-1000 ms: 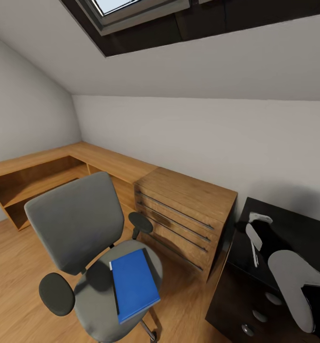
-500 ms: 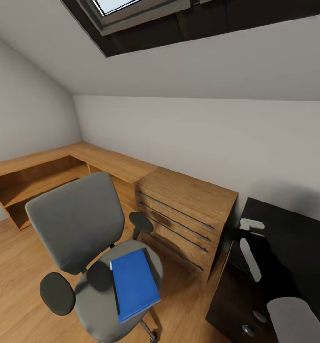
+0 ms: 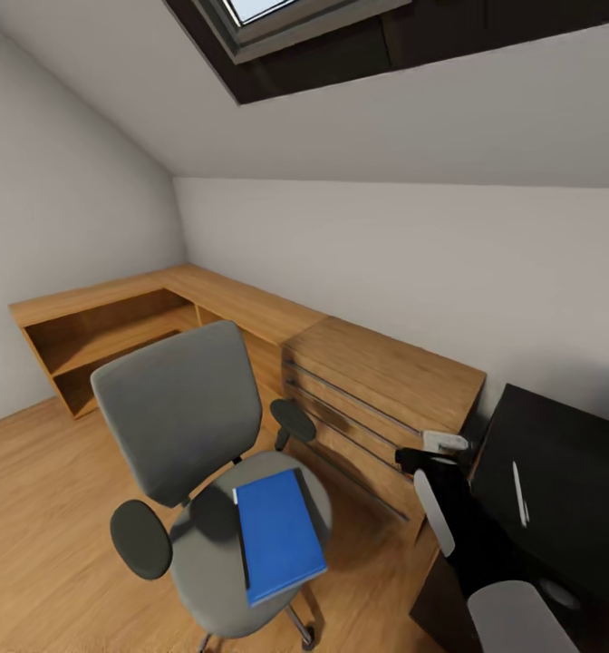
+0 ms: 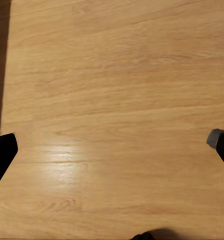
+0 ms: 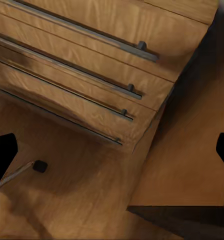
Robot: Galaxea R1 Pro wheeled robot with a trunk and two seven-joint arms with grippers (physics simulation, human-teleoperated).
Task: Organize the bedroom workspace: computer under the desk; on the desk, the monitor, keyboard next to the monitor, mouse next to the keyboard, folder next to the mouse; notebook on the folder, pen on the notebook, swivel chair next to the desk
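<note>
folder: flat blue rectangle with a dark spine edge, lying on the grey swivel chair seat, slightly overhanging its front | chair standing on the wood floor near the wooden drawer unit | left gripper: fingers spreading wide, holding nothing | right gripper: fingers spreading wide, facing the drawers, holding nothing

Wooden floor, swivel chair, drawer chest

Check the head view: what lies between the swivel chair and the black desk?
The wooden drawer chest and bare wood floor separate the swivel chair from the black desk.
</note>
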